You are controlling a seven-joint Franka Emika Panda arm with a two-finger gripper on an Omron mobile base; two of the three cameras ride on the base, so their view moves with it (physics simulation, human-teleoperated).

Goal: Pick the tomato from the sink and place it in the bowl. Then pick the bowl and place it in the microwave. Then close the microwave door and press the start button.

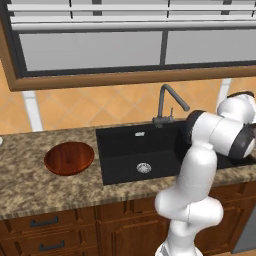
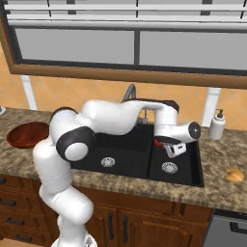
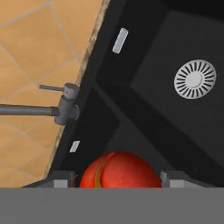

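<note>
A speckled brown granite counter runs above wooden base cabinets with dark drawer pulls, backed by an orange diagonal-tiled wall and a wood-framed window with horizontal blinds. On the counter's right side, a white soap dispenser stands upright near the wall, while a small golden-brown bread roll lies nearer the front edge, well apart from it. At the far lower right, a grey appliance front with a dark handle sits beside the cabinets.
</note>
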